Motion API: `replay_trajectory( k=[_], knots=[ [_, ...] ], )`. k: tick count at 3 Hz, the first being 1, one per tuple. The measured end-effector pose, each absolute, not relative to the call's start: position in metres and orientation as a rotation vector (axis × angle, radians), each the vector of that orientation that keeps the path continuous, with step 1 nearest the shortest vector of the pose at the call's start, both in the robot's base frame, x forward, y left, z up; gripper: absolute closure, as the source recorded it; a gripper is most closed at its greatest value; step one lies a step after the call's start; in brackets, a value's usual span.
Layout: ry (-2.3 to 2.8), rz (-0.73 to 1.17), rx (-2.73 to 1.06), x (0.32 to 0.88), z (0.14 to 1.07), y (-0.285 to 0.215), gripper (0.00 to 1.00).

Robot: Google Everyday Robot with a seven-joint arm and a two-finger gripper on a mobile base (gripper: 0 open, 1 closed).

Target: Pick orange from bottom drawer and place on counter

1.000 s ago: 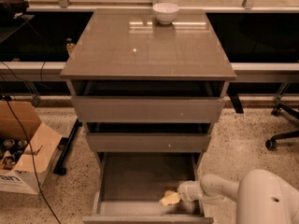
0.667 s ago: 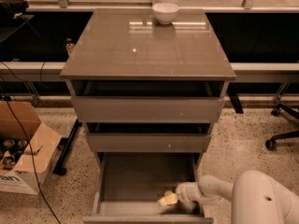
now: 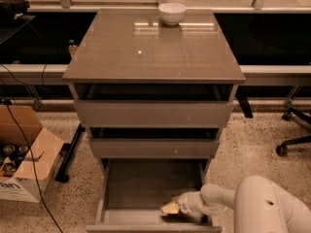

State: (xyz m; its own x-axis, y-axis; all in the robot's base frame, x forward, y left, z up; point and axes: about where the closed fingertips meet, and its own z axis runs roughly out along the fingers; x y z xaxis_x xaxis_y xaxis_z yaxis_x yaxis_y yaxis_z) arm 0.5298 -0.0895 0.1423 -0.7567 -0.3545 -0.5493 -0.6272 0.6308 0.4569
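Note:
The bottom drawer (image 3: 141, 186) stands pulled open, and its flat grey floor shows. My gripper (image 3: 171, 208) reaches in from the right and sits low at the drawer's front right, just behind the front panel. Its white tip points left. The white arm (image 3: 262, 205) fills the lower right corner. No orange shows; it may be hidden by the gripper. The glossy grey-brown counter (image 3: 146, 52) tops the cabinet.
A white bowl (image 3: 172, 12) stands at the counter's back edge. The two upper drawers (image 3: 153, 113) are slightly open. An open cardboard box (image 3: 24, 159) and cables lie on the floor at left. An office chair base (image 3: 294, 140) is at right.
My gripper has shifted slightly to the left inside the bottom drawer. Nothing else has moved.

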Motion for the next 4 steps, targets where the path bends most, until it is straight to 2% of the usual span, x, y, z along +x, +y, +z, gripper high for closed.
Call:
replay_trajectory(
  k=[2,3,4],
  knots=[
    [2.49,0.948,-0.757,0.506,0.135,-0.087,0.87],
    [2.445,0.979,-0.747,0.512,0.164,-0.09,1.0],
    [2.347,1.007,-0.76,0.521,0.215,-0.09,1.0]
  ],
)
